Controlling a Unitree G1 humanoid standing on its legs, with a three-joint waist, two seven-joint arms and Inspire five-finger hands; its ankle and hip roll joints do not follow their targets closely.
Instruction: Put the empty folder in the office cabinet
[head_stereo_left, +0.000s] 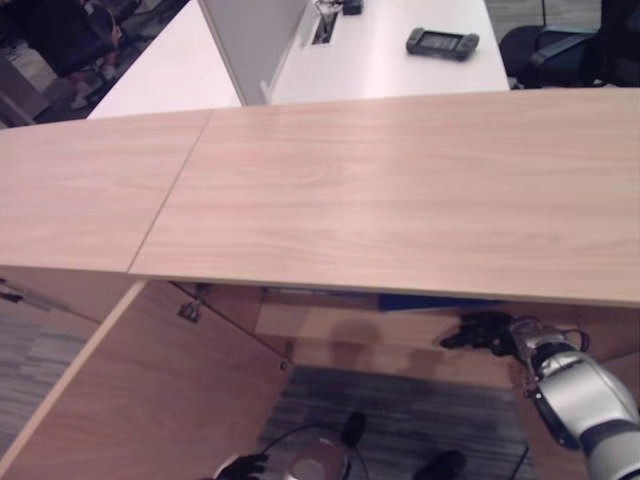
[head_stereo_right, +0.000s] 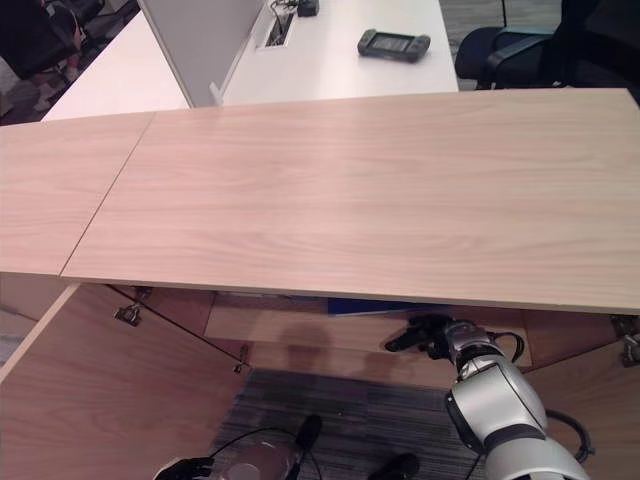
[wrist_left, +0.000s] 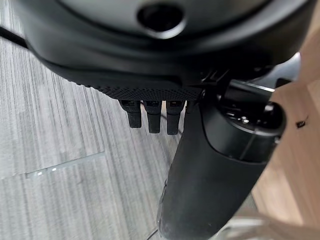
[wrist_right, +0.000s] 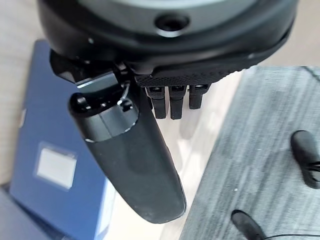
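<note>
The blue folder (wrist_right: 55, 150) with a white label lies flat on the cabinet's bottom shelf (head_stereo_left: 330, 325). A thin blue strip of the folder (head_stereo_left: 430, 301) peeks out under the wooden cabinet top (head_stereo_left: 400, 190). My right hand (head_stereo_left: 485, 332) hovers just in front of the shelf, close to the folder's edge, open and holding nothing. Its thumb (wrist_right: 135, 165) stands straight out over the shelf's lip. My left hand (head_stereo_left: 243, 466) hangs low above the carpet, relaxed and open, its fingers (wrist_left: 150, 117) free of anything.
The cabinet's left door (head_stereo_left: 130, 400) swings open toward me, and the right door (head_stereo_right: 590, 370) also stands ajar. Behind the cabinet is a white desk (head_stereo_left: 400, 70) with a dark handheld device (head_stereo_left: 441, 42), a grey partition (head_stereo_left: 250, 40) and a black office chair (head_stereo_left: 570, 50).
</note>
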